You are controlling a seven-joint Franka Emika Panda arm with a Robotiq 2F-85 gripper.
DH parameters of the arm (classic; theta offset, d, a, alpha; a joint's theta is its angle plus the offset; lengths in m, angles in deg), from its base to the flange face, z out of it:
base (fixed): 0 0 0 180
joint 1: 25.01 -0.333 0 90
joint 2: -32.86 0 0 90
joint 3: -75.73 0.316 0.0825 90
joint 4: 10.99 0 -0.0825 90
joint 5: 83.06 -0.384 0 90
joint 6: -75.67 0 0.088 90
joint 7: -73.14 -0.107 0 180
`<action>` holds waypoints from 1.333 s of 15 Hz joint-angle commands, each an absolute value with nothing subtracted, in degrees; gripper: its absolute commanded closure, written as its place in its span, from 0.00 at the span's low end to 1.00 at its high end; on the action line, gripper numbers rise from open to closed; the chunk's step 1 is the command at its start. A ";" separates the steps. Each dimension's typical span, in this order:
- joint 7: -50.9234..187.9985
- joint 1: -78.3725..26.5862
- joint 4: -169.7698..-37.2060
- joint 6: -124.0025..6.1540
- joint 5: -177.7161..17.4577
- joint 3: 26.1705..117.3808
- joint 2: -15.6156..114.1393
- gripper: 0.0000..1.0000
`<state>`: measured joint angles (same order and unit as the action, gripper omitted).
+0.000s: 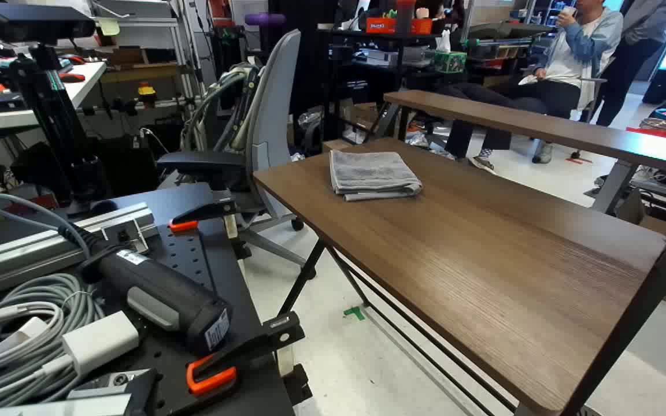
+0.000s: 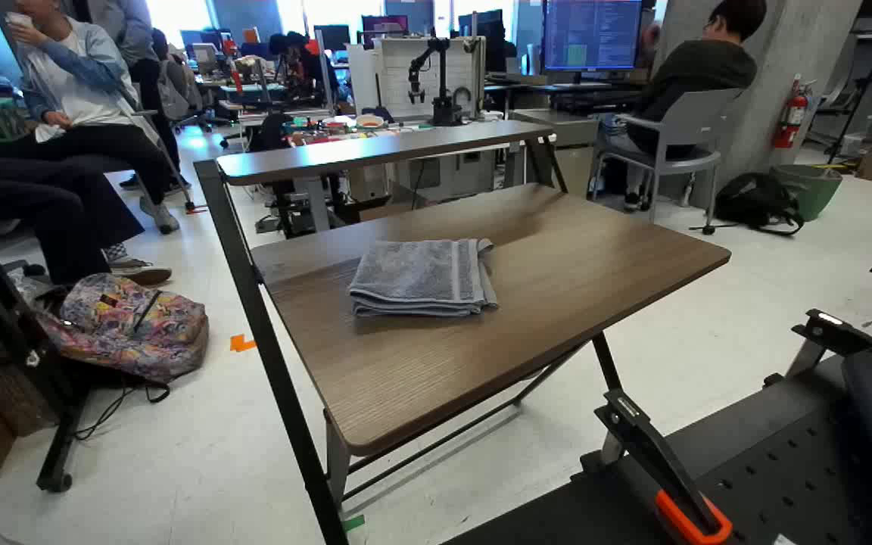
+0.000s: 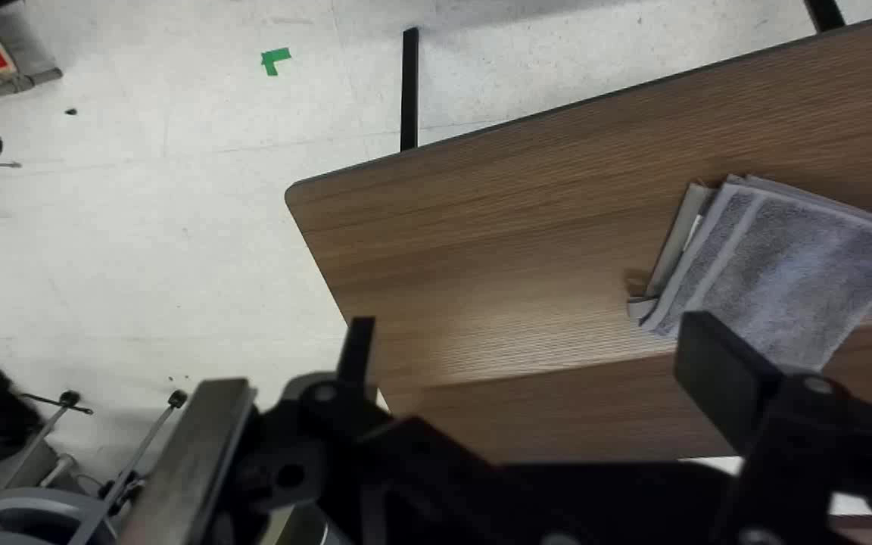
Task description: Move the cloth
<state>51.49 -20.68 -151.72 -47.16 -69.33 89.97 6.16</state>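
The cloth is grey with lighter stripes near one edge, folded flat in several layers. It lies on the brown wooden table, and shows in both exterior views, as cloth (image 1: 372, 173) and cloth (image 2: 417, 274). In the wrist view the cloth (image 3: 799, 265) is at the right. My gripper (image 3: 533, 329) is open and empty in the wrist view, its two black fingers wide apart. The right finger overlaps the cloth's lower edge in that view; the gripper looks to be above the table, not touching it. The gripper is not visible in either exterior view.
The table (image 1: 483, 260) has a raised shelf (image 2: 383, 155) along one long side and dark slanted legs. A black pegboard bench (image 1: 217, 277) with clamps, cables and a black handheld device (image 1: 165, 294) stands beside it. A grey chair (image 1: 269, 110) is near the table's end.
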 commanded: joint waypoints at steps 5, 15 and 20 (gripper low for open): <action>50.97 -22.07 -151.53 -46.85 -68.66 88.74 6.33 0.00; 50.97 -22.08 -151.52 -46.85 -68.66 88.74 6.33 0.00; 43.89 -20.30 -152.40 -51.80 -66.28 89.34 11.53 0.00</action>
<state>47.38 -20.69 -152.27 -47.57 -68.10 89.83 7.11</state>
